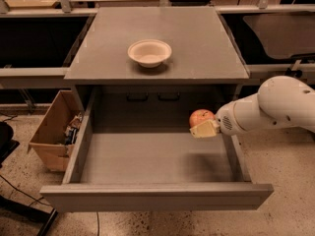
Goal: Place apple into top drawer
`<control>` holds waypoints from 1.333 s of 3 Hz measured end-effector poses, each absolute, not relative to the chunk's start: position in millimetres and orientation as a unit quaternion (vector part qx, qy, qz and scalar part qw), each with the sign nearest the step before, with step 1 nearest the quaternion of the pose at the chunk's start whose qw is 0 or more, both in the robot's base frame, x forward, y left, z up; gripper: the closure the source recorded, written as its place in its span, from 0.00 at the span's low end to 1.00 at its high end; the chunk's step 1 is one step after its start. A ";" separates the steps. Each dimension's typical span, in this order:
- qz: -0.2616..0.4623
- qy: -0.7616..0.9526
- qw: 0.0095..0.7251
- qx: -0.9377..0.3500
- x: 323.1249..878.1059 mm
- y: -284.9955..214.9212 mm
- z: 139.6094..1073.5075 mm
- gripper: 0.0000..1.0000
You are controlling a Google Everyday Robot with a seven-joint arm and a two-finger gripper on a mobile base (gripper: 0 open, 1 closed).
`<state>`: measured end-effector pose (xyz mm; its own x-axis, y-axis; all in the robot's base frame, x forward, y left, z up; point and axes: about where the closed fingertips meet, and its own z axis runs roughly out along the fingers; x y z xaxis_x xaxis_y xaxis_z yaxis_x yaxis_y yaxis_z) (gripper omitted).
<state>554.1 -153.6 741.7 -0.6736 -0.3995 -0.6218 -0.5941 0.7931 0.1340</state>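
Note:
The red and yellow apple [200, 117] is held in my gripper [203, 125], whose cream fingers [205, 129] close around it. The white arm [275, 106] reaches in from the right. The apple hangs above the right rear part of the open top drawer [152, 159], a wide shallow grey drawer pulled fully out toward the camera. The apple is above the drawer floor, not resting on it.
A cream-white bowl [149, 52] sits on the grey cabinet top [197, 43]. A brown cardboard box [55, 132] stands on the floor to the left of the drawer. Dark tables flank the cabinet on both sides.

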 end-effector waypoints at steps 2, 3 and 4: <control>0.190 0.886 0.291 -0.308 556.2 -130.1 726.6 1.00; 0.267 0.847 0.286 -0.360 549.4 -78.3 689.5 1.00; 0.334 0.771 0.297 -0.454 539.7 -16.7 658.4 1.00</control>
